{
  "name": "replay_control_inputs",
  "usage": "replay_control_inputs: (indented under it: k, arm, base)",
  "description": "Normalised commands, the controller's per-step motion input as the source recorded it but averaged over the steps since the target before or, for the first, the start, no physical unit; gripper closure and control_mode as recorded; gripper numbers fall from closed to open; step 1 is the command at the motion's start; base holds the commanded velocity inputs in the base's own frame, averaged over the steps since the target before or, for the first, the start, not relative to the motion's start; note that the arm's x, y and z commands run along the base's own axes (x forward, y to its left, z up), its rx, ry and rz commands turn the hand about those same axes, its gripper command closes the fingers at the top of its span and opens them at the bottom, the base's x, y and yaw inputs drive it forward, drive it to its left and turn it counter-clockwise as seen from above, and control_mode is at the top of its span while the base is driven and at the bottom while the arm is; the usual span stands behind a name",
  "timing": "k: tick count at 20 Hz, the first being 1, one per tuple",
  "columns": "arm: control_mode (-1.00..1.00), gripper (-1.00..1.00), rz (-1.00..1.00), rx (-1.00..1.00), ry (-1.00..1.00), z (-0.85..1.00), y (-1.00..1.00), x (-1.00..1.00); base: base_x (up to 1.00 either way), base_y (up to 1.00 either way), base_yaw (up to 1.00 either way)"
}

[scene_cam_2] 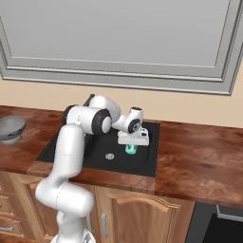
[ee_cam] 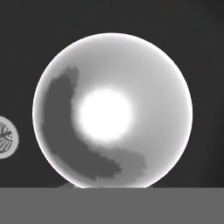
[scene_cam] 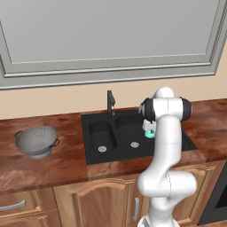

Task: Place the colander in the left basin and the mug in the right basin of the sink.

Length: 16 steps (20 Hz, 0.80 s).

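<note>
Looking down from the hand, the mug (ee_cam: pixel 112 111) sits directly below the claw (scene_cam_2: pixel 131 148), which hovers above it in the sink's (scene_cam: pixel 95 117) right basin (scene_cam: pixel 133 133), presumably for grasping. On the bench (scene_cam: pixel 66 164) far left, the colander (scene_cam: pixel 37 141) waits, left basin (scene_cam: pixel 101 135) unfilled.

Teal mug (scene_cam_2: pixel 130 150) upright in the wide right basin (scene_cam: pixel 133 133); grey colander (scene_cam: pixel 37 141) upright on counter, well left of the black sink (scene_cam: pixel 95 119)
</note>
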Motion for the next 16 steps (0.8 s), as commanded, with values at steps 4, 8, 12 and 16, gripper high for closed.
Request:
replay_control_inputs:
  k: [4,8,12,16]
  arm:
    - [-1.0,1.0,-0.17,0.0,-0.08,-0.33,0.25,-0.05]
    - [-1.0,-1.0,-0.17,-0.03,-0.08,-0.31,0.25,-0.04]
    - [-1.0,-1.0,-0.16,-0.05,-0.08,-0.23,0.16,-0.03]
    - [-1.0,-1.0,-0.12,-0.03,-0.05,-0.04,0.07,0.0]
  base:
    - [0.0,0.0,0.0]
    - [0.0,0.0,0.0]
    - [0.0,0.0,0.0]
    - [0.0,0.0,0.0]
